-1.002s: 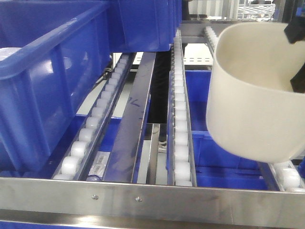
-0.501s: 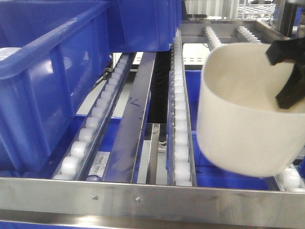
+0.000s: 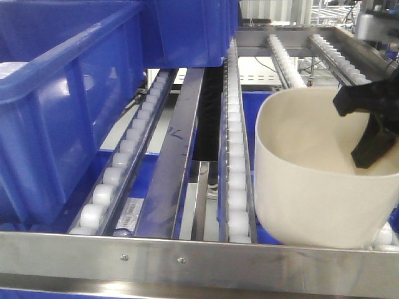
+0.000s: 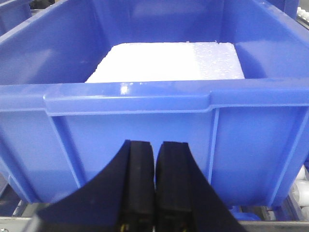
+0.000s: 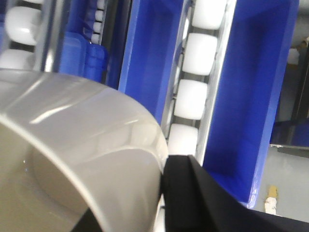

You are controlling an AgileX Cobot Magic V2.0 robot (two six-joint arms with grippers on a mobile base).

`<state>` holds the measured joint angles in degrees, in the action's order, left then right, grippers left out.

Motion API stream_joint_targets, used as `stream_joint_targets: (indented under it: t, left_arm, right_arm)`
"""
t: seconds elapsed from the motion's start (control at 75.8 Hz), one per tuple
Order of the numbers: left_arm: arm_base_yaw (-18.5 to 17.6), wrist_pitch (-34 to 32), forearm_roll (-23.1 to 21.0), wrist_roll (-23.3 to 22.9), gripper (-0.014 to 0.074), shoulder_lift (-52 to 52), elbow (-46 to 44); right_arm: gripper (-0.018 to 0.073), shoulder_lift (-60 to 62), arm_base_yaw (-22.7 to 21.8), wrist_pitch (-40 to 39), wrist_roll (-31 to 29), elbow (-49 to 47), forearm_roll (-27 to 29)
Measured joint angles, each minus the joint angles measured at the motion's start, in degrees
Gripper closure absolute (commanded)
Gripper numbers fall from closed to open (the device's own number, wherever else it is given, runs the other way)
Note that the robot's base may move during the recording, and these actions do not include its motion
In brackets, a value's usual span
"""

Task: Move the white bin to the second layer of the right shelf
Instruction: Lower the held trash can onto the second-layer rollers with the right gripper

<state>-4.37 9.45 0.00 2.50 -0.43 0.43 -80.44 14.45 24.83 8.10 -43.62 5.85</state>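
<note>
The white bin (image 3: 315, 187) sits low at the right side of the right shelf second layer (image 3: 187, 255), just behind the steel front rail (image 3: 156, 256), with its base down near the roller lanes (image 3: 235, 162); whether it already rests fully on the rollers cannot be told, because the rail hides the bottom. The right gripper (image 3: 368, 121) is closed on the bin's right rim, one black finger inside the wall and one outside, as the right wrist view also shows, where a dark finger (image 5: 193, 193) lies against the pale rim. The bin (image 5: 72, 159) looks empty, so it is probably light, and its walls appear thin but stiff enough to keep their shape under a one-sided pinch. The plastic is glossy and smooth, with no handles, so it may slip or swing if it is held only at the rim; a grasp deep over the rim edge seems the safest place. The left gripper (image 4: 147, 188) is shut with nothing between the fingers and hangs in front of a blue crate (image 4: 154, 111) that holds a white foam block (image 4: 164, 60). On free rollers the light bin could roll or shift after release.
</note>
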Motion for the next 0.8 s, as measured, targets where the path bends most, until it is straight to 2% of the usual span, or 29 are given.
stream_joint_targets:
  t: [0.501,0.58,0.633,0.673,0.752,0.805]
  left_arm:
    - [0.0,0.0,0.0,0.0,0.0512,0.0,0.0]
    - [0.0,0.0,0.0,0.0,0.0512,0.0,0.0]
    - [0.0,0.0,0.0,0.0,0.0512,0.0,0.0]
    - [0.0,0.0,0.0,0.0,0.0512,0.0,0.0]
    - [0.0,0.0,0.0,0.0,0.0512,0.0,0.0]
    - [0.0,0.0,0.0,0.0,0.0512,0.0,0.0]
  right_arm:
    - [0.0485,-0.7,0.0,-0.6,-0.1,0.0,-0.1]
    - [0.0397,-0.7,0.0,-0.6,-0.1,0.0,-0.2]
    - [0.0305,-0.7,0.0,-0.6,-0.1,0.0,-0.2]
    - [0.0203,-0.7,0.0,-0.6,-0.1,0.0,-0.3]
    - [0.0072,-0.7,0.0,-0.9,-0.1,0.0,-0.3]
    - [0.0027,-0.7,0.1,-1.3,-0.1,0.0,-0.3]
